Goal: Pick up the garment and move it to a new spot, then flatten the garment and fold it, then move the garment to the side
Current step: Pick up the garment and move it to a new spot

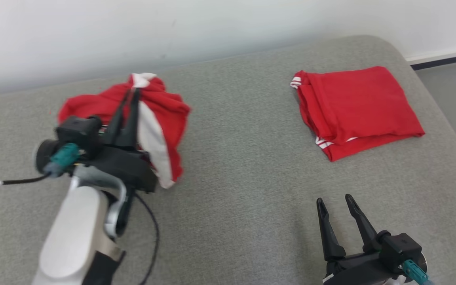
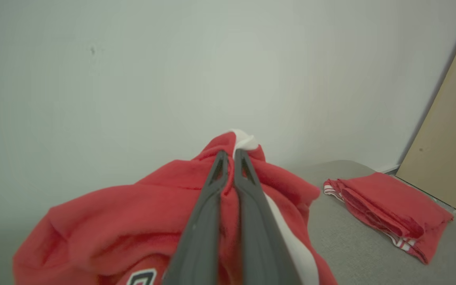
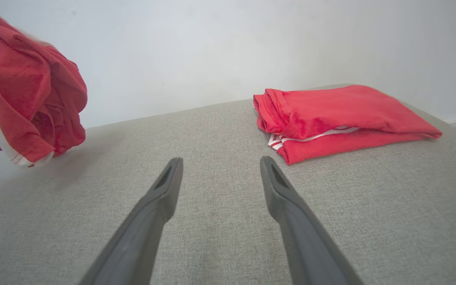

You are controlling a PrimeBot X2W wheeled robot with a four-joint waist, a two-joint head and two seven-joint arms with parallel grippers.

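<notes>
The left forearm (image 1: 73,233) rises from 7 o'clock, and the left pincer (image 1: 133,92) is clamped on the bunched red-and-white garment (image 1: 164,107), which hangs clear of the grey surface (image 1: 244,178) at 10 o'clock. The right pincer (image 1: 335,200) sits low at 5 o'clock, fingers spread and empty, pointing to 12. A folded cloth (image 1: 354,107) lies at 2 o'clock.

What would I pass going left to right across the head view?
In order: bunched red-and-white garment, clamped in the left end effector → grey padded surface → folded red garment → floor. The open right end effector overlaps the folded red garment sideways, so it is omitted.
</notes>
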